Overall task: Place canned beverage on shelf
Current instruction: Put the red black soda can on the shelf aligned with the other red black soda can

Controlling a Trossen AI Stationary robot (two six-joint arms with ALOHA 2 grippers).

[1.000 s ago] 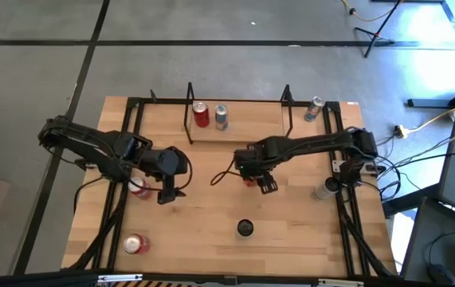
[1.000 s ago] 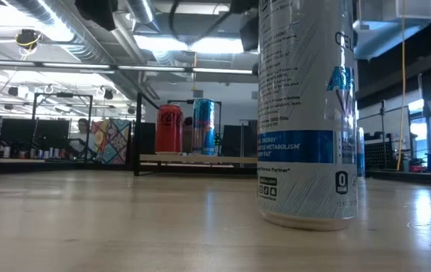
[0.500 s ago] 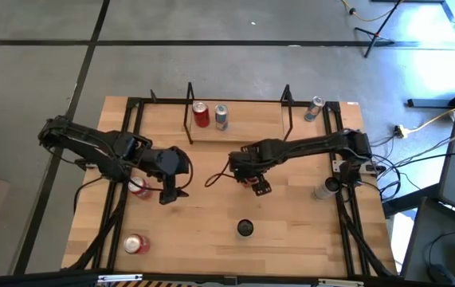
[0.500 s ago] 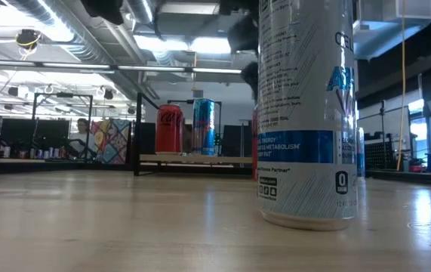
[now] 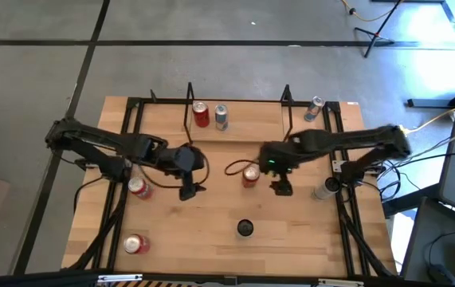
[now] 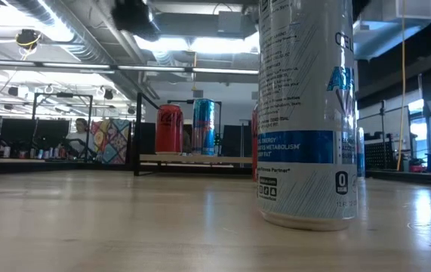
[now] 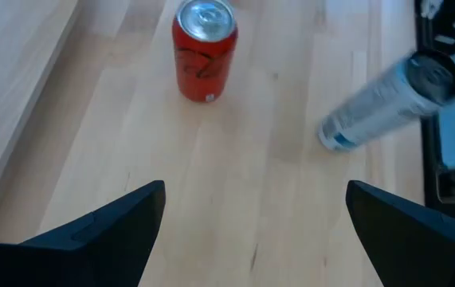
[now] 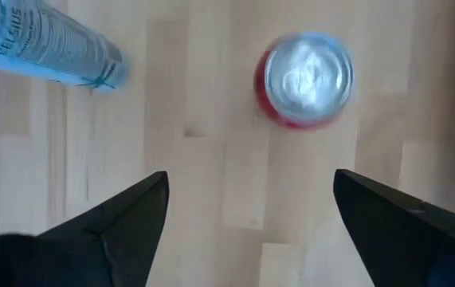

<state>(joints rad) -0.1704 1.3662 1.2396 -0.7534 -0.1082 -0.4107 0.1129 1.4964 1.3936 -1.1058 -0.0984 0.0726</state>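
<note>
A red can (image 5: 249, 175) stands upright on its base mid-table, touched by neither gripper; it also shows in the left wrist view (image 7: 205, 48) and from above in the right wrist view (image 8: 307, 78). My left gripper (image 5: 189, 191) hangs open to the can's left, fingers (image 7: 115, 231) spread with nothing between them. My right gripper (image 5: 281, 188) hangs open just right of the can, pointing steeply down. The shelf (image 5: 255, 119) stands at the far edge; a red can (image 5: 201, 114) and a blue can (image 5: 221, 116) stand on its wood floor.
A tall white-and-blue can (image 5: 245, 229) stands near the front edge, filling the low view (image 6: 306, 113). Two red cans (image 5: 139, 187) (image 5: 135, 244) stand at the left. Silver cans stand by the right rail (image 5: 325, 189) and at the far right (image 5: 315, 108). Black frame rails run along both sides.
My right gripper has risen off the red can and gone toward the table's right edge, leaving the can standing upright mid-table. My left gripper has moved toward the table's right, closer to that can.
</note>
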